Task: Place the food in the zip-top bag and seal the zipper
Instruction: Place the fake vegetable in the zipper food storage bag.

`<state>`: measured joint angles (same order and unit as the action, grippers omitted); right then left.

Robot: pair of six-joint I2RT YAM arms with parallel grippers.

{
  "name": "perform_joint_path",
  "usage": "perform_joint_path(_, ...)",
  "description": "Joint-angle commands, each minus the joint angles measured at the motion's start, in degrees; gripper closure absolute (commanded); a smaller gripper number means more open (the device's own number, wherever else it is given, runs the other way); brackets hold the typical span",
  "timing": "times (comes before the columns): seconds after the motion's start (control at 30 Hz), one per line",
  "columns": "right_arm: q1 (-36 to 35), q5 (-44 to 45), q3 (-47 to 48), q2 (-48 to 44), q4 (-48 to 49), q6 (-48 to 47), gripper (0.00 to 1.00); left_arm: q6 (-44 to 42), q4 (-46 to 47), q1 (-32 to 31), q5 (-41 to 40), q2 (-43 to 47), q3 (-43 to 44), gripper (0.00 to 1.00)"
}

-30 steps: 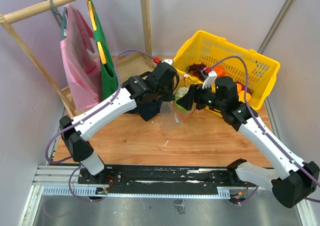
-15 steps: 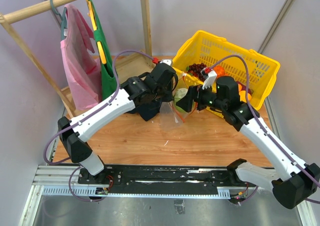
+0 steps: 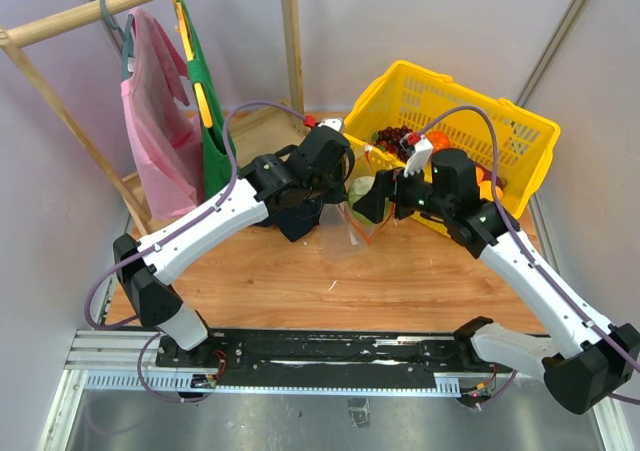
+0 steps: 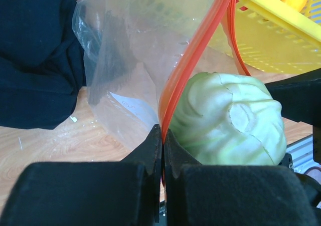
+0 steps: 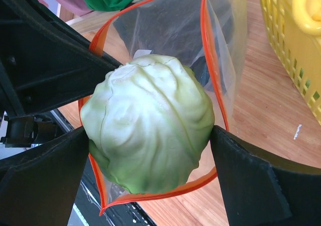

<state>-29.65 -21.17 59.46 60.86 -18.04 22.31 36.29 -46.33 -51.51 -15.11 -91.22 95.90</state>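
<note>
A pale green cabbage-like food (image 5: 150,121) sits in the mouth of the clear zip-top bag (image 5: 170,25), ringed by the orange-red zipper (image 5: 150,196). My right gripper (image 5: 150,136) stands open around it, one finger close on each side. My left gripper (image 4: 163,133) is shut on the zipper (image 4: 193,50) and holds one edge of the bag (image 4: 130,60) up, with the cabbage (image 4: 228,121) just to its right. From above, both grippers meet over the bag (image 3: 345,233) in front of the basket. The bag's lower part hangs crumpled to the wooden table.
A yellow basket (image 3: 500,121) at the back right holds more toy food, among it dark grapes (image 3: 392,134) and an orange piece (image 3: 437,141). A dark cloth (image 4: 35,60) lies left of the bag. Pink (image 3: 155,121) and green (image 3: 210,111) bags hang on a wooden rack.
The right gripper's jaws have spread wider around the cabbage. Both arms have stayed nearly where they were, and the left gripper has kept its hold on the zipper.
</note>
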Motion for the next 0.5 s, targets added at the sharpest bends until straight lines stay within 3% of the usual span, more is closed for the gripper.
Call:
perform_joint_path(0.0, -1.00, -3.17, 2.32, 1.58, 0.89, 0.43, 0.01, 0.52, 2.00, -0.06, 0.48, 2.09, -0.53, 1.00)
perform_joint_path(0.47, -1.18, -0.37, 8.45, 6.35, -7.15, -0.46, 0.01, 1.04, 3.20, 0.33, 0.67, 3.14, -2.48, 1.00)
